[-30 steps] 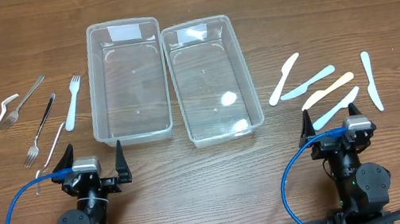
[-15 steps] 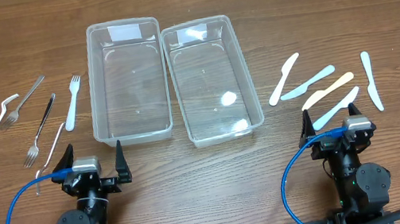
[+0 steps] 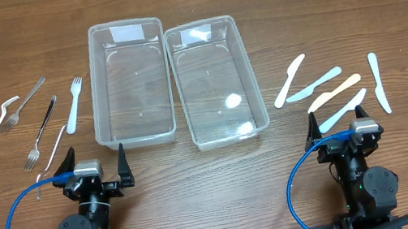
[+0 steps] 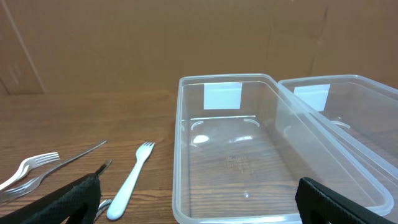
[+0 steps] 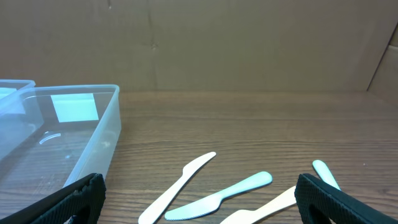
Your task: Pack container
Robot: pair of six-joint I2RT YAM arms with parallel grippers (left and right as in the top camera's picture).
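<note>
Two clear plastic containers stand side by side with nothing in them, the left one (image 3: 130, 81) (image 4: 236, 155) and the right one (image 3: 215, 80) (image 5: 74, 137). Left of them lie several metal forks (image 3: 25, 126) (image 4: 37, 171) and a white plastic fork (image 3: 73, 105) (image 4: 132, 177). Several plastic knives lie to the right: white (image 3: 289, 80) (image 5: 180, 186), light blue (image 3: 313, 85) (image 5: 221, 199), beige (image 3: 333, 92). My left gripper (image 3: 96, 166) (image 4: 202, 208) rests open at the near edge, facing the left container. My right gripper (image 3: 338, 122) (image 5: 199, 202) is open too, just short of the knives. Neither holds anything.
Both arm bases sit at the table's near edge with blue cables (image 3: 20, 222) looping beside them. A brown cardboard wall (image 4: 186, 43) closes the far side. Another light blue knife (image 3: 343, 110) and a white one (image 3: 379, 83) lie at the far right.
</note>
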